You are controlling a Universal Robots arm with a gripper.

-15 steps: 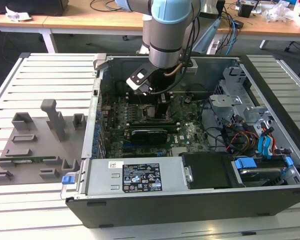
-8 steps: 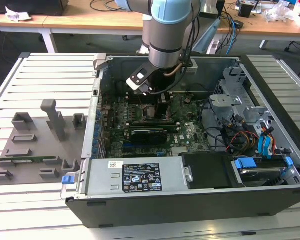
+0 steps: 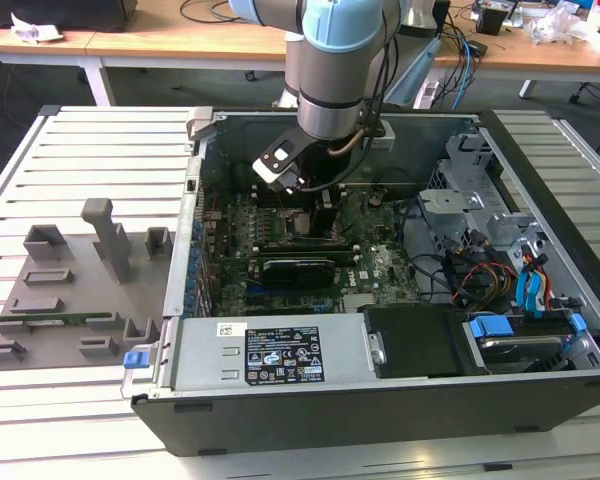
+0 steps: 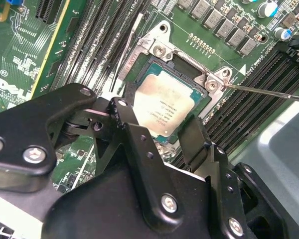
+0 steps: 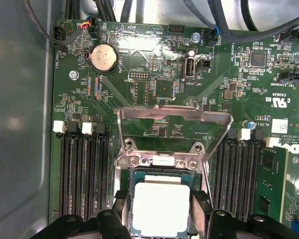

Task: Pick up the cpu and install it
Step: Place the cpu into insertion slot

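You're mid-install: the fingers of your black gripper (image 4: 162, 128) sit open around the small silver-topped square cpu (image 4: 164, 102) in the open metal-rimmed socket (image 4: 160, 50), which looks to want level, gentle seating.

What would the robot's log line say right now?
arm: inside computer case | pincer: at cpu | socket lid: raised

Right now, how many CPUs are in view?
1. The cpu sits in the socket on the motherboard, beside the raised load plate, with the gripper right over it. Others may be hidden under the arm.
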